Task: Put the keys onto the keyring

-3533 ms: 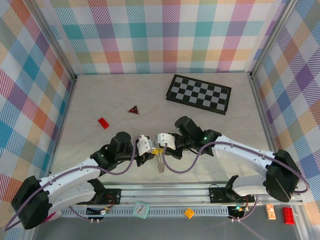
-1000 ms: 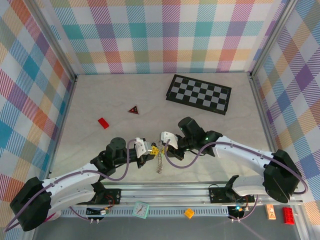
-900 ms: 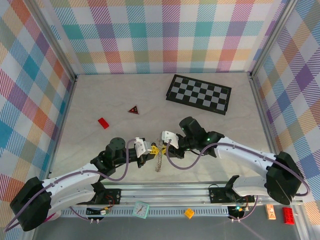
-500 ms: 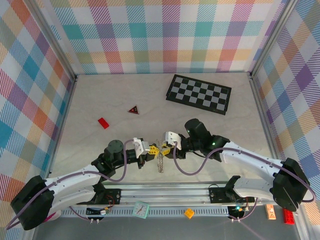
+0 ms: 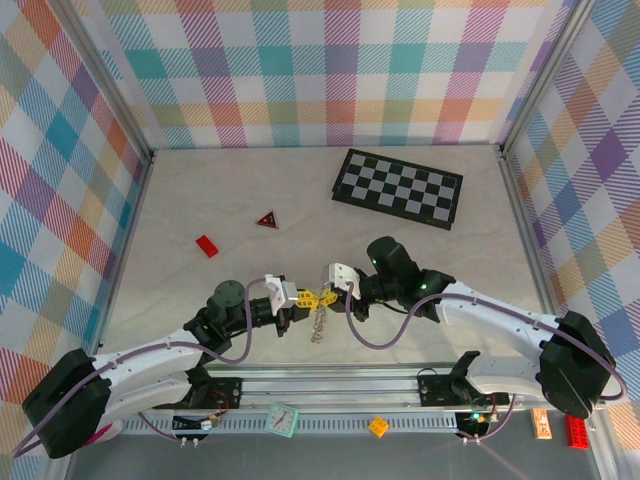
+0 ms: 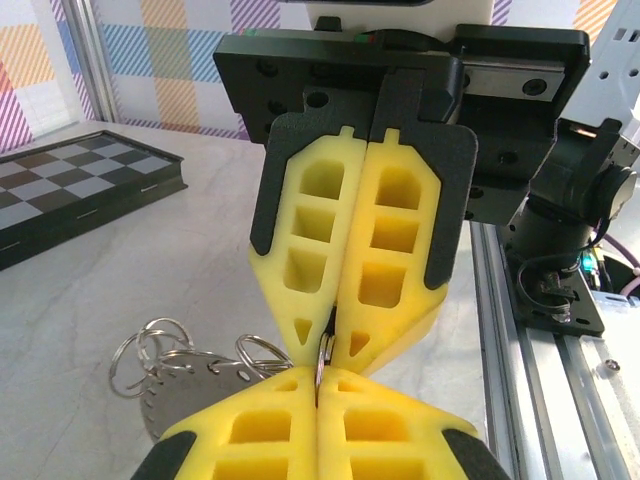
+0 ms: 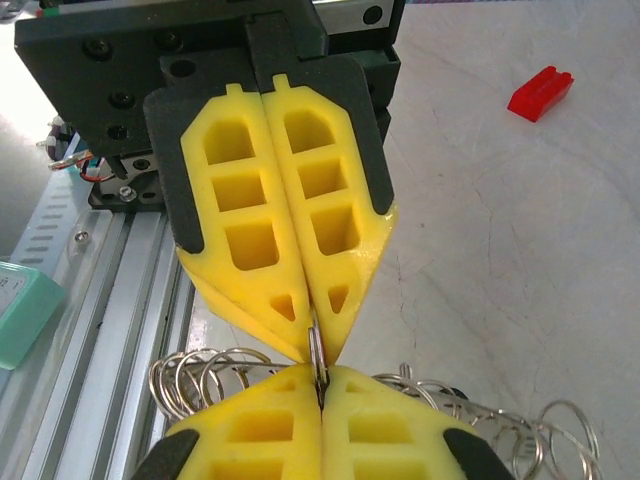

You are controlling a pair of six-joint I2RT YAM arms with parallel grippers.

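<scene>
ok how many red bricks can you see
2. One red brick lies on the table, left of the red triangle; the other red brick sits outside the front rail, far right. More may be hidden.

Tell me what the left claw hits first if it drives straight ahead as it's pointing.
The right claw, almost at once. The left claw faces it tip to tip, both shut on the same thin ring, with barely any gap. Whether the tips touch is unclear.

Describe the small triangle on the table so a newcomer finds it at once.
Find the chessboard far back on the table. Left of its near corner lies the triangle: dark with red markings, unlike the solid red brick further left.
</scene>
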